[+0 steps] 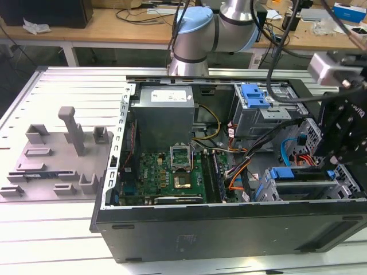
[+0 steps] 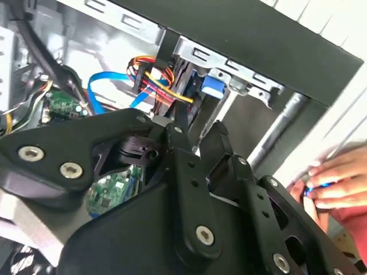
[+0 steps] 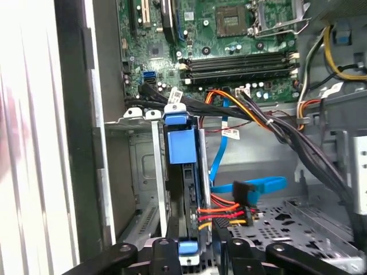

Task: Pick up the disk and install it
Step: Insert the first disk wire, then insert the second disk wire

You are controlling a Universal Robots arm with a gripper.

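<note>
A ribbed grey metal worktable [image 1: 69,86] fills the foreground, with cluttered wooden benches [image 1: 114,26] standing along the far side.

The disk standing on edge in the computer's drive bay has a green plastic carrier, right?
Not green. In the first wrist view, the disk standing on edge in the drive bay has a blue plastic carrier.

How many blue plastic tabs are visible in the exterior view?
3. A latch sits atop the cage. The other two are at the ends of the disk: the left tab and the right tab, by the exterior view's sides. More may be hidden.
</note>
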